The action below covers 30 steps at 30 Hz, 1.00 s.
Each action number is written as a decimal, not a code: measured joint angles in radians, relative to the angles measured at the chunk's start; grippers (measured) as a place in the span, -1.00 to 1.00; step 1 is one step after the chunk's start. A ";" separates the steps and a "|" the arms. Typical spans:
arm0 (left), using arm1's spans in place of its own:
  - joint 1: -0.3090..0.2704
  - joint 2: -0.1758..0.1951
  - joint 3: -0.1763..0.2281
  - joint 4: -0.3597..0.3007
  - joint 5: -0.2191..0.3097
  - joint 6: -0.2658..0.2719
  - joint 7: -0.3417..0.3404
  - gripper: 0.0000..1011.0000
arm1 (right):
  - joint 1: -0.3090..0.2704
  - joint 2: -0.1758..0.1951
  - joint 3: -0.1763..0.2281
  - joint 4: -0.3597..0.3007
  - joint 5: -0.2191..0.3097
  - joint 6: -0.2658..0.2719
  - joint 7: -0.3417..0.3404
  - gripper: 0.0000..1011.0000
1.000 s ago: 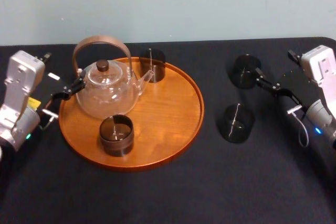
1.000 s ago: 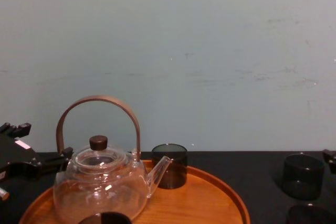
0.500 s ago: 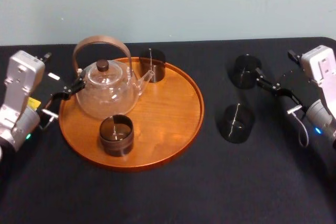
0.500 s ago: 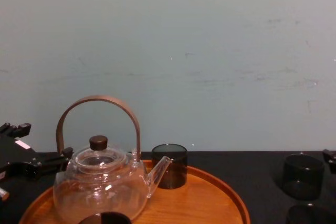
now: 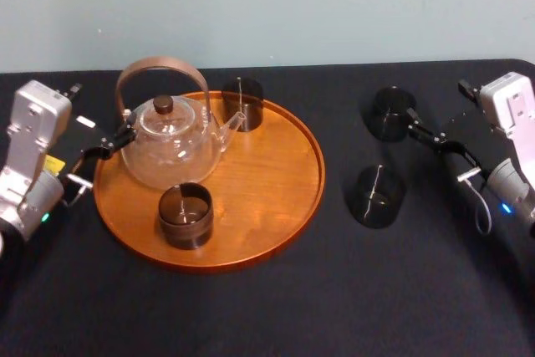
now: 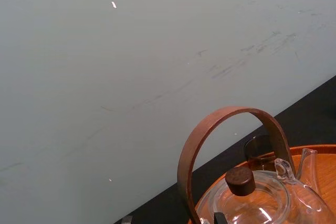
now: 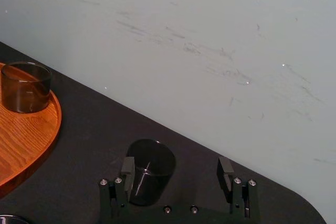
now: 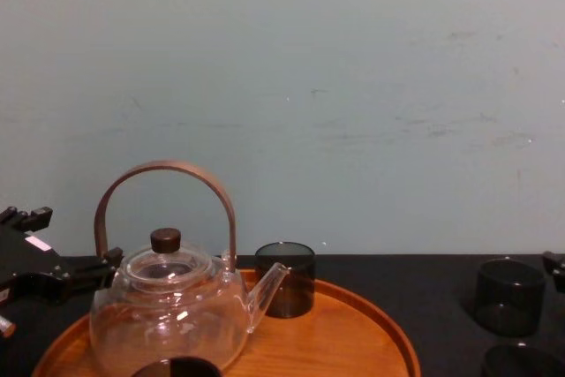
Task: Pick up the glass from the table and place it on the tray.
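Two dark smoked glasses stand on the black table [image 5: 334, 298] at the right: a far glass [image 5: 391, 113] [image 8: 510, 296] [image 7: 149, 170] and a near glass [image 5: 376, 196] [image 8: 521, 361]. My right gripper [image 5: 435, 141] [image 7: 176, 174] is open, low over the table just right of the far glass. That glass stands ahead of the open gap, off-centre toward one finger [image 7: 127, 171]. The round wooden tray [image 5: 288, 198] [image 8: 384, 331] lies at centre left. My left gripper [image 5: 104, 148] [image 8: 53, 275] is open beside the tray's left rim, near the teapot.
On the tray stand a clear glass teapot [image 5: 167, 144] [image 8: 168, 311] [image 6: 252, 198] with a brown arched handle, and two more dark glasses, one at the back [image 5: 242, 104] [image 8: 285, 278] and one at the front [image 5: 185, 215]. A pale wall rises behind the table.
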 joint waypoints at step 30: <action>0.000 0.000 0.000 0.000 0.000 0.000 0.000 1.00 | -0.258 0.094 0.139 -0.220 0.091 0.022 0.129 0.98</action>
